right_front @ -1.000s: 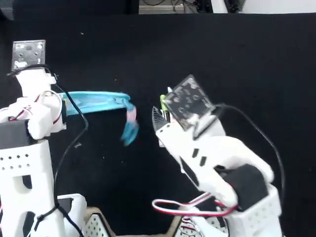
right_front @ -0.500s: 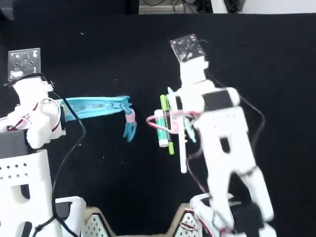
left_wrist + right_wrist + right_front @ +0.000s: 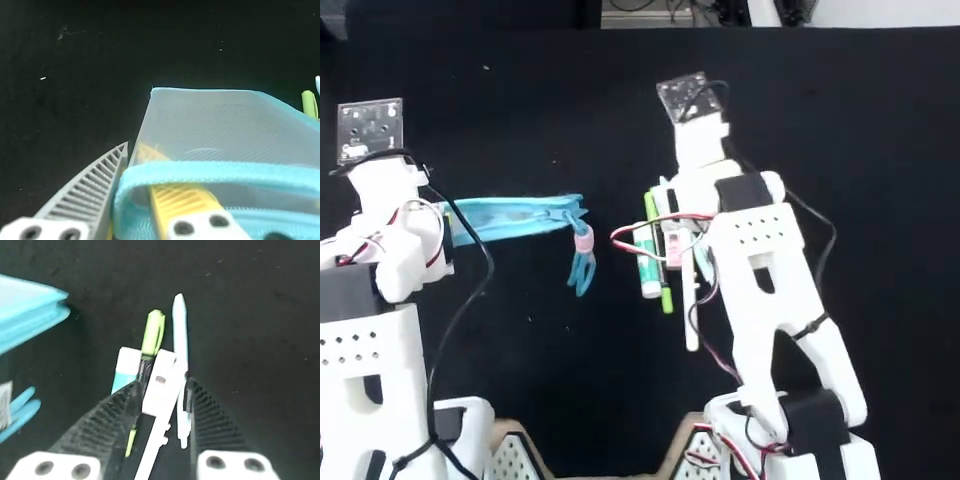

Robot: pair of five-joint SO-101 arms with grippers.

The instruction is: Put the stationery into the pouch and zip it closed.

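Note:
A light-blue mesh pouch (image 3: pixel 515 215) is held off the table at its left end by my left gripper (image 3: pixel 438 228). In the left wrist view the pouch (image 3: pixel 225 125) has its teal rim pinched, one fingertip (image 3: pixel 175 200) inside the mesh. A blue-and-pink zipper tassel (image 3: pixel 582 262) hangs from the pouch's right end. The stationery lies bundled on the black table: a green pen (image 3: pixel 654 250), a teal-and-white glue stick (image 3: pixel 645 268) and a white pen (image 3: pixel 691 310). My right gripper (image 3: pixel 160 390) is low over the bundle, open, its jaws straddling a white block (image 3: pixel 157 382) beside the green pen (image 3: pixel 152 332).
The black table top (image 3: pixel 840 130) stretches far behind and right of the arms. Both arm bases stand at the near edge. Cables (image 3: pixel 650 235) loop beside the right arm, close to the stationery. The pouch's corner (image 3: pixel 30 310) lies a short way from the right gripper.
The right arm has swung up and out over the stationery and settled lower on it. The pouch's tassel has swayed slightly. The left arm has kept its hold.

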